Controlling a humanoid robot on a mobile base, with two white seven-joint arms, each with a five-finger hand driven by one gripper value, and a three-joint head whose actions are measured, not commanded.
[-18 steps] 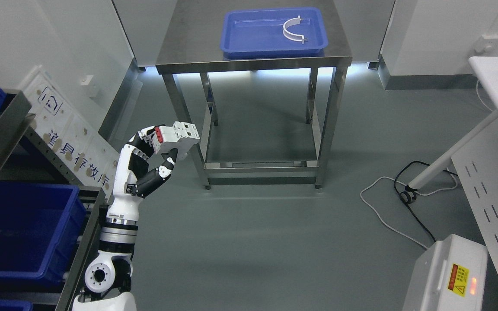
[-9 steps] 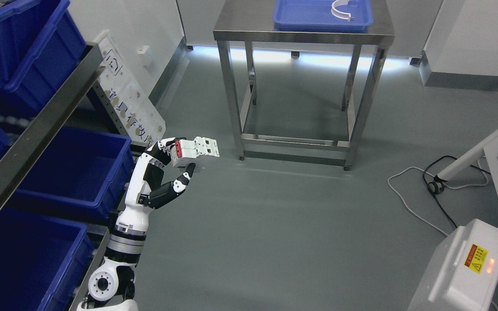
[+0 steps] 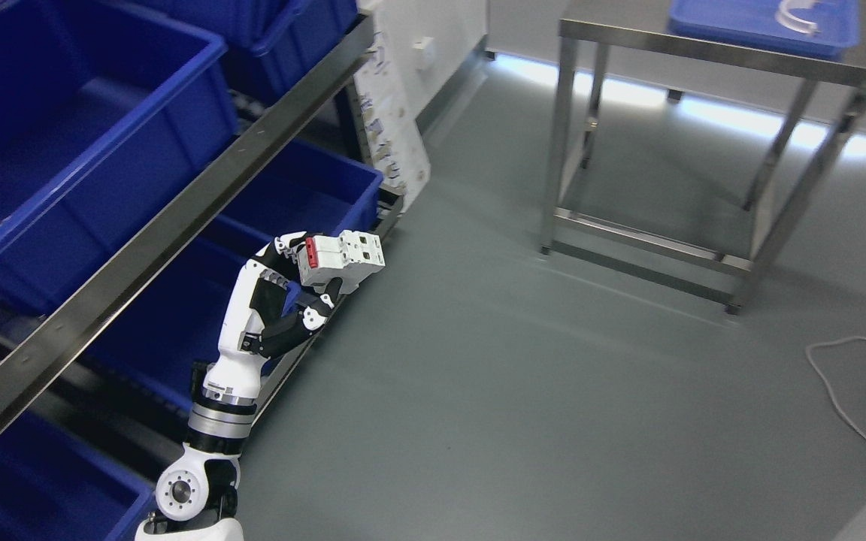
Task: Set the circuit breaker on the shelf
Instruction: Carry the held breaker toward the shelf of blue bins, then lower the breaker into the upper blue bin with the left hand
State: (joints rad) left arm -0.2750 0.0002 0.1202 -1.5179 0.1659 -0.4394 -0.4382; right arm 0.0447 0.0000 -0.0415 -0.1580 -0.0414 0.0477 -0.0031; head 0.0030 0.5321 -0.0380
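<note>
- Head view: the left hand has its fingers curled around a white circuit breaker with a red end, held in the air above the grey floor.
- The breaker is just beside the front edge of the metal shelf, near a lower blue bin.
- A steel table carrying a blue tray stands well apart.

The breaker looks like matt white plastic with a red end. The bins are glossy blue plastic, and the shelf rail is brushed metal. The table is bare steel, the floor smooth, faintly shiny grey, and the arm glossy white with black joints.
</note>
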